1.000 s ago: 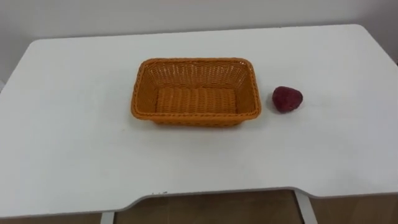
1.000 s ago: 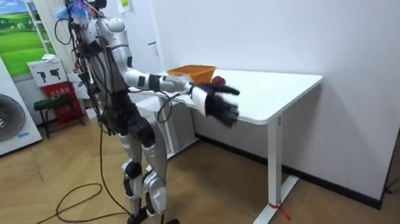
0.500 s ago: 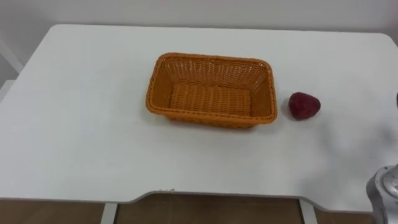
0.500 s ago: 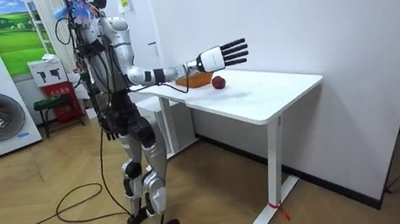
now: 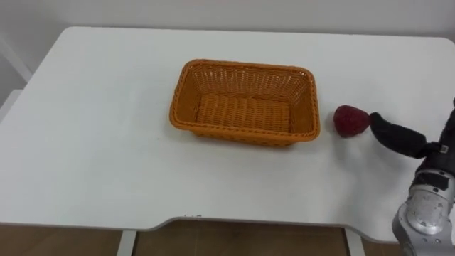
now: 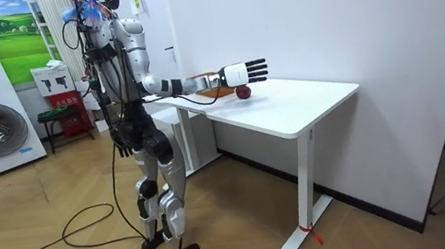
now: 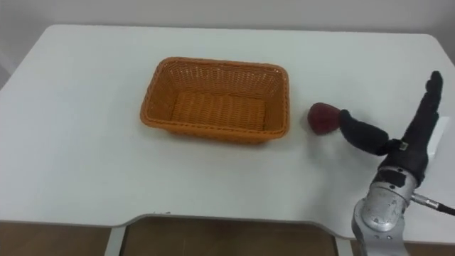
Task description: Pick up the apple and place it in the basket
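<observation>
- Basket (image 5: 244, 136) of orange weave sits in the middle of the white worktop (image 5: 92, 142) in the left eye view.
- The dark red apple (image 5: 350, 120) lies on the worktop just beside the basket's right end, outside it.
- The right hand (image 5: 402, 137) comes in from the lower right. Its dark thumb points at the apple, and the tip is right next to it. I cannot tell if they touch.
- In the room view the robot stands at the long front side of the worktop with its right arm stretched out over it.
- The right hand (image 6: 237, 74) is held flat with its fingers straight and spread, just above the apple (image 6: 242, 92).
- In the right eye view the hand (image 7: 409, 146) is spread wide and holds nothing. Its fingers point up and away, and the thumb reaches left to the apple (image 7: 323, 118).
- The apple rests on the worktop between the thumb and the basket (image 7: 213, 131).
</observation>
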